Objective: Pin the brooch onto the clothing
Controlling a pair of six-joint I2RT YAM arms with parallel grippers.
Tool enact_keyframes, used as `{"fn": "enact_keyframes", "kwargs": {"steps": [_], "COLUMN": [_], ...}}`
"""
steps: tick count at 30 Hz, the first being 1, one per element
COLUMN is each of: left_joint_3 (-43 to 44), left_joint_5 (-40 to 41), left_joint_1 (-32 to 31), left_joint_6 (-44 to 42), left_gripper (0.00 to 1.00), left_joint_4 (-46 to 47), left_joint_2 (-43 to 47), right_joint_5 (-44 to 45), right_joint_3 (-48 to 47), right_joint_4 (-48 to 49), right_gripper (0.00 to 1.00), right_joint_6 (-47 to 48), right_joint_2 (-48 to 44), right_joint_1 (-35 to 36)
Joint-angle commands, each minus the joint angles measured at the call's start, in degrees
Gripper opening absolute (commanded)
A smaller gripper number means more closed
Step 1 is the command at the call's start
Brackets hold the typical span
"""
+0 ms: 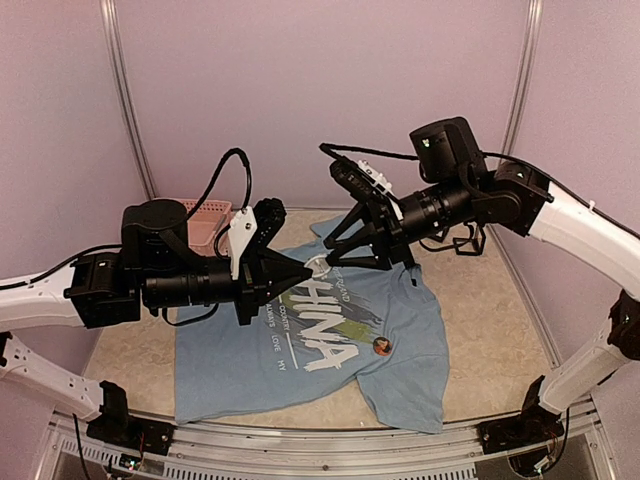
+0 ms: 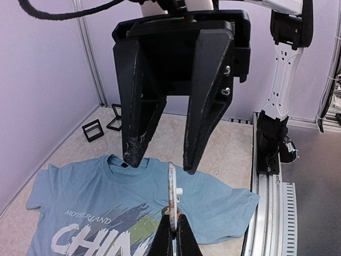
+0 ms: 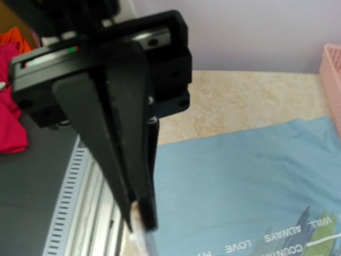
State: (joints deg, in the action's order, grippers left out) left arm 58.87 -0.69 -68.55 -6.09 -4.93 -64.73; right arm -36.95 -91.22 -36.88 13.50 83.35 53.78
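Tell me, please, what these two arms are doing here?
The left gripper is shut on a round brooch, holding it on edge in the air above the light blue T-shirt spread on the table. The right gripper faces it, open, its fingers to either side of the brooch's top. This brooch is not yet pinned; another small round badge sits on the T-shirt's front.

I am counting what I am seeing at my bench (image 1: 490, 330): T-shirt (image 1: 410, 340), one; brooch (image 1: 381, 346), two; pink basket (image 1: 205, 213), one; small black frame (image 2: 91, 129), two.
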Motion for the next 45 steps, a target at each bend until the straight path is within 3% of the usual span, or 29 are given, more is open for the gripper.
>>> {"fn": "enact_keyframes", "kwargs": {"steps": [1,5,9,14,17,19,21,27,30,39,45], "left_joint_3": [0.46,0.25,0.06,-1.67,-4.13,-5.33,-6.26,-8.28,-8.02,-7.93,-7.11], "left_joint_5": [-1.47,-1.56,-1.99,-1.65,-1.15,-1.37,-1.51,-4.35,-4.90,-6.46,-7.40], "left_joint_1": [0.00,-0.02,-0.04,0.00,0.00,0.04,0.07,0.24,0.24,0.29,0.35], "left_joint_6": [0.03,-0.15,-0.15,0.28,0.45,0.81,0.83,1.07,1.36,1.87,2.14], "left_gripper": [0.00,0.00,0.00,0.00,0.00,0.25,0.31,0.27,0.20,0.21,0.11], "left_joint_4": [1.48,2.09,2.43,4.45,8.75,10.55,11.61,15.82,16.81,19.50,19.61], "left_joint_2": [0.46,0.72,0.74,1.72,3.31,4.06,4.79,6.64,6.52,6.04,5.03], "right_joint_5": [-1.63,-1.76,-2.39,-4.84,-6.94,-8.11,-8.94,-11.45,-12.20,-13.19,-12.15], "right_joint_3": [0.37,0.67,1.00,1.94,4.71,7.17,9.82,12.74,12.77,12.86,12.51], "right_joint_4": [0.26,0.99,1.59,2.52,8.81,14.13,19.46,26.21,26.78,28.12,27.04], "right_gripper": [0.29,0.21,0.00,0.00,0.00,0.00,0.00,0.00,0.00,0.00,0.00], "right_joint_6": [-0.12,-0.62,-0.75,-0.93,-3.04,-5.08,-7.11,-10.67,-11.47,-12.09,-11.61], "right_joint_2": [0.89,1.26,1.41,1.40,-0.74,-2.62,-4.58,-6.35,-5.59,-5.02,-4.36], "right_joint_1": [0.08,0.15,0.26,0.54,0.55,0.54,0.53,0.53,0.54,0.65,0.97]}}
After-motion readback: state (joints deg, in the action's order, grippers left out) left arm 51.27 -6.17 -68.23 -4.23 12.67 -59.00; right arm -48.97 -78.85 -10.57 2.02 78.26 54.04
